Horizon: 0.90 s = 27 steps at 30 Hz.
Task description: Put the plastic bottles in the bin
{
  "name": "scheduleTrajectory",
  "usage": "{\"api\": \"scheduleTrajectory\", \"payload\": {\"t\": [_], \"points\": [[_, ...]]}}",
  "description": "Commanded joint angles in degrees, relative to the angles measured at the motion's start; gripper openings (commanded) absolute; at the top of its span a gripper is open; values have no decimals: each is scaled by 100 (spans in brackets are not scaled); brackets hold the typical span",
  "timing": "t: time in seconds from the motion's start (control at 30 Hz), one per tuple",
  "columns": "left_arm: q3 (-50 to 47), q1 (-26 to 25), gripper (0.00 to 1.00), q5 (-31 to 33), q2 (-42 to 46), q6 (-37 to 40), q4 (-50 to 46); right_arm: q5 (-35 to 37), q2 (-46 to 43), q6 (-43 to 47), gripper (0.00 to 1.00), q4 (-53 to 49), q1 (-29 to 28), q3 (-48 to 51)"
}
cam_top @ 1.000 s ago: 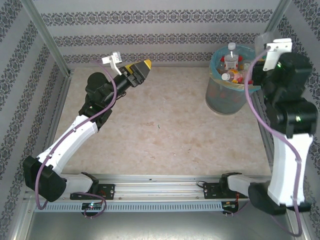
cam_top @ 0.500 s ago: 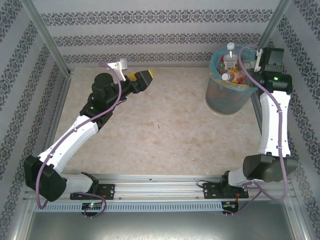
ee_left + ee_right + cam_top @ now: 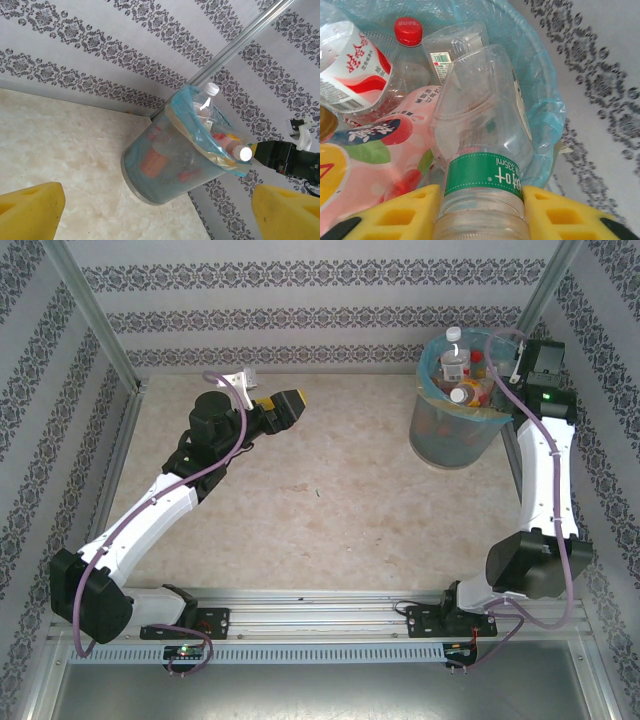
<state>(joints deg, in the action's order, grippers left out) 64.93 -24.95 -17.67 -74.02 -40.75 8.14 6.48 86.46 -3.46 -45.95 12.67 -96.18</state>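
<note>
We see the bin (image 3: 445, 435) heaped with bottles (image 3: 380, 120), right up to its rim. Our right gripper (image 3: 482, 210) is just over the bin's rim. Its yellow fingers (image 3: 395, 217) hug a green-label bottle (image 3: 485, 182) from both sides. That bottle points down into the bin, over the pile and close to the blue bag (image 3: 542, 75) at the bin's edge. Our left gripper (image 3: 288, 403) is well away from the bin, over the bare table (image 3: 330, 510). It is spread wide with nothing in it.

What could go wrong? We think the pile is the big worry. There is little room left in the bin. When we let go, the green-label bottle may land on the round bottles under it, roll, and tip over the rim onto the table.

A white-cap bottle (image 3: 462, 395) lies right at the bin's rim, and a tall bottle (image 3: 455, 352) pokes up above the rim. A bump from the falling bottle, or from our fingers, could knock one of them out.

The bag is soft and near our fingers. It might catch on them and get tugged up when we pull away. A hard push on the rim could also shove or tip the bin.
</note>
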Motion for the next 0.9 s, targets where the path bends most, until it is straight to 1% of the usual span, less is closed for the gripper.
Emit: {"api": "scheduleTrajectory", "payload": {"t": [0.0,0.17,0.23,0.37,0.5,0.53,0.57,0.6,0.63,0.67,0.73,0.87], "points": [[-112,51,96,79,114,-56,40,-1555,121,-396,48,-509,-124,177],[-201,45,96,116,129,-73,1,-2313,-167,-899,56,-14,-124,216],[-182,48,96,111,124,-56,-63,-2478,-269,-1073,58,178,-126,210],[-213,51,96,123,129,-56,-30,-2437,-373,-1166,62,481,-112,293],[-231,51,96,118,137,-50,-30,-2367,-196,-1169,63,324,-55,188],[-232,46,96,117,142,-40,-46,-2377,-158,-1189,71,252,-47,110],[-220,50,96,114,142,-35,-73,-2430,-159,-1206,74,218,-53,76],[-222,51,96,111,140,-26,-85,-2538,-188,-1246,80,228,-52,47],[-226,48,96,114,138,-15,-87,-2667,-218,-1283,82,274,-55,39],[-225,50,96,114,138,-12,-80,-2726,-255,-1328,81,323,-54,30],[-229,45,96,115,123,-28,-53,-2807,-313,-1359,76,455,-65,42],[-322,50,96,88,93,-138,86,-2649,-208,-1281,67,404,-46,108]]}}
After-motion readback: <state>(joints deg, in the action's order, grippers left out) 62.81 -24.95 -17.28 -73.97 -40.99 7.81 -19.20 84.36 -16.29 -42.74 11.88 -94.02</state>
